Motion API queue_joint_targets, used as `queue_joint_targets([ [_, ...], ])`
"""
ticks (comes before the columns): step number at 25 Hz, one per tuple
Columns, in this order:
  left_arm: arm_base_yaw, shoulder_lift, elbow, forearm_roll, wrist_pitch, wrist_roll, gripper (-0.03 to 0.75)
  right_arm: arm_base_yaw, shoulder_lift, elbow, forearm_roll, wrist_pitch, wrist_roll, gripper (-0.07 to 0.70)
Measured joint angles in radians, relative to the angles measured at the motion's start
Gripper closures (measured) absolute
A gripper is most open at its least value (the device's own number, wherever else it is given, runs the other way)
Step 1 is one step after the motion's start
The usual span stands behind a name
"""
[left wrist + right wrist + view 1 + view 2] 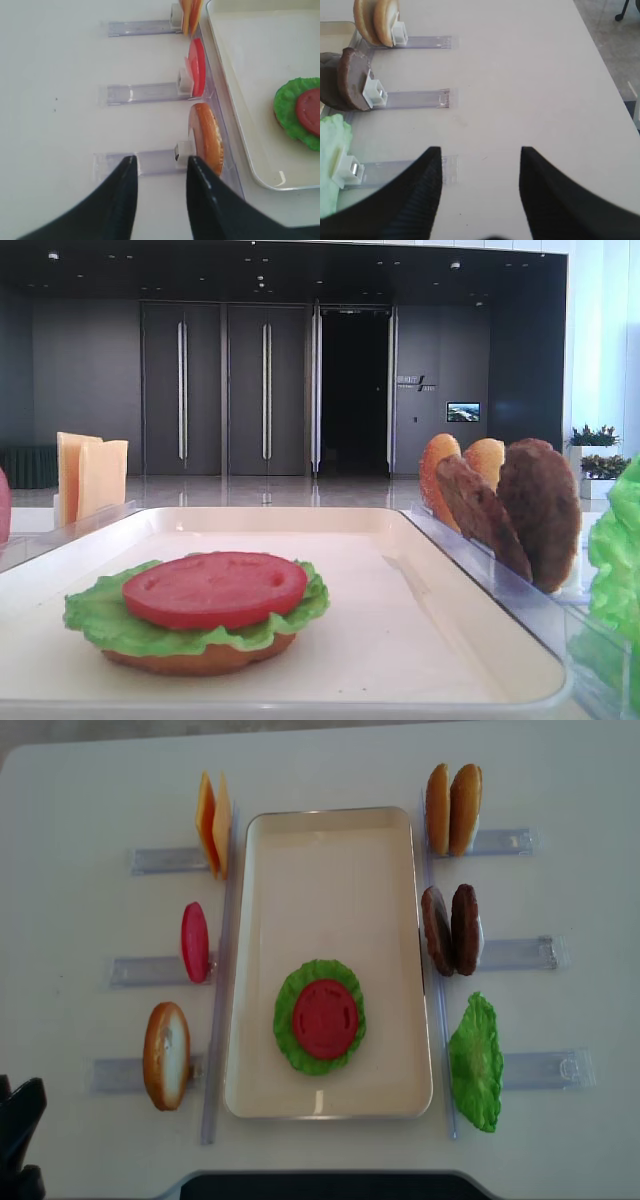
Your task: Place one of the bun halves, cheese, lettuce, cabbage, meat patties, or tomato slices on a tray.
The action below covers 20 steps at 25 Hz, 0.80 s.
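The left pincer (160, 172) was partly open and held nothing. The bun half (206, 137) stood on edge just ahead, slightly right.

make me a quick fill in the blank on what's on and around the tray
On the tray, a tomato slice lies on a ____ leaf.
The two brown patties stand in a rack on the tray's ____ side in the overhead view.
Under the lettuce, a ____ half rests on the tray.
The cheese stands ____ the tray.

Missing words: lettuce; right; bun; outside
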Motion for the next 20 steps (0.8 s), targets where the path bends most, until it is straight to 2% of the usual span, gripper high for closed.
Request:
queue_joint_targets([
  [8, 0.000, -0.131, 0.005, 0.010, 0.014, 0.000, 0.492, 0.000, 0.000, 0.000, 0.000, 0.000, 0.000, 0.262],
  [10, 0.000, -0.133, 0.013, 0.013, 0.028, 0.000, 0.492, 0.000, 0.000, 0.000, -0.003, 0.000, 0.000, 0.262],
  [20, 0.000, -0.134, 0.015, 0.014, 0.028, -0.001, 0.493, 0.000, 0.000, 0.000, -0.004, 0.000, 0.000, 0.262],
])
